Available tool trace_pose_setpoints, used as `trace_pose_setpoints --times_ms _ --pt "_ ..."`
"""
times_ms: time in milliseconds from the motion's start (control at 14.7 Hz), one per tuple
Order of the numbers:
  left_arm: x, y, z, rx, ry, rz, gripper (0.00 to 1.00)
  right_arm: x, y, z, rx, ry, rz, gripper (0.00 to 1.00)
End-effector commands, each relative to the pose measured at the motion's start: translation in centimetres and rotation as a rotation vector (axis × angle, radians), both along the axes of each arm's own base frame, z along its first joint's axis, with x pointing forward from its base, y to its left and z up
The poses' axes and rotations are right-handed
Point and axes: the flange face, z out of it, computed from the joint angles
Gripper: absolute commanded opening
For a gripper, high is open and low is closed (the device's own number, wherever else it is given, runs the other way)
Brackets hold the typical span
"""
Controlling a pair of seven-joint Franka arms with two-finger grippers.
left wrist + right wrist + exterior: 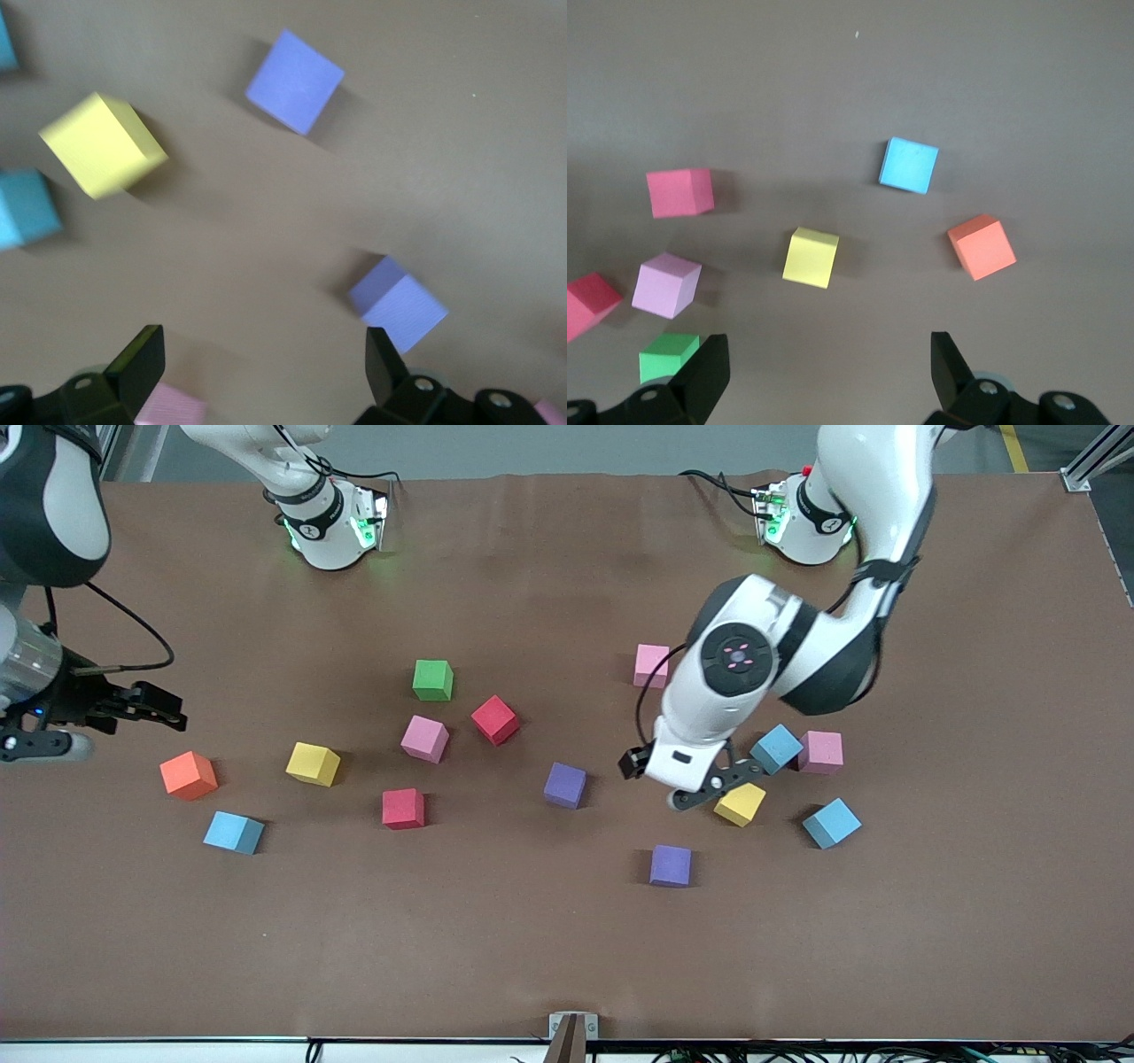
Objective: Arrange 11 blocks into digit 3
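Observation:
The blocks lie scattered on the brown table (549, 957). Green (432, 679), red (494, 719), pink (424, 739), yellow (312, 763), red (403, 808) and light blue (234, 833) sit toward the right arm's end. Two purple blocks (565, 785) (671, 865) are mid-table. Pink (651, 665), light blue (776, 747), pink (821, 752), yellow (740, 803) and light blue (831, 823) cluster by the left arm. My left gripper (687, 793) (266, 363) hangs open over bare table between a purple and the yellow block (104, 144). My right gripper (173, 708) (830, 367) is open and empty.
An orange cube (188, 775) (982, 246) lies near the right arm's end, beside the yellow block (811, 258) and the light blue one (909, 165). The right arm is moving above that end of the table. A wide bare strip of table runs along the edge nearest the front camera.

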Motion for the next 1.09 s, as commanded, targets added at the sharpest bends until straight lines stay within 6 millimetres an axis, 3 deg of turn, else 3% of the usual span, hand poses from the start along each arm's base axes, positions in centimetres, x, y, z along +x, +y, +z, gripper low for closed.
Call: trace_pose_setpoints --times_ms 0,136,272,612,816,1020 --pt "-0.7 -4.2 -3.9 -0.018 -0.002 0.214 1.00 -0.4 2.6 -1.7 0.032 0.048 0.026 1.00" --pt "-1.1 -6.3 -6.5 -0.063 -0.018 0.359 1.00 -0.5 5.6 -3.0 0.068 0.064 -0.055 1.00" --pt "-1.9 -8.0 -9.2 -0.082 -0.012 0.456 1.00 -0.9 10.6 -4.4 0.049 0.092 -0.132 1.00" --pt "-2.8 -9.2 -14.0 -0.084 0.024 0.629 1.00 -1.3 17.4 -8.9 0.007 0.136 -0.212 1.00" --pt "-3.3 -10.0 -16.2 -0.112 0.018 0.647 1.00 -3.4 22.8 -12.0 -0.007 0.108 -0.306 1.00" --pt "-3.0 -10.1 -17.1 -0.139 0.002 0.639 1.00 -6.0 28.8 -16.0 -0.029 0.091 -0.439 1.00"
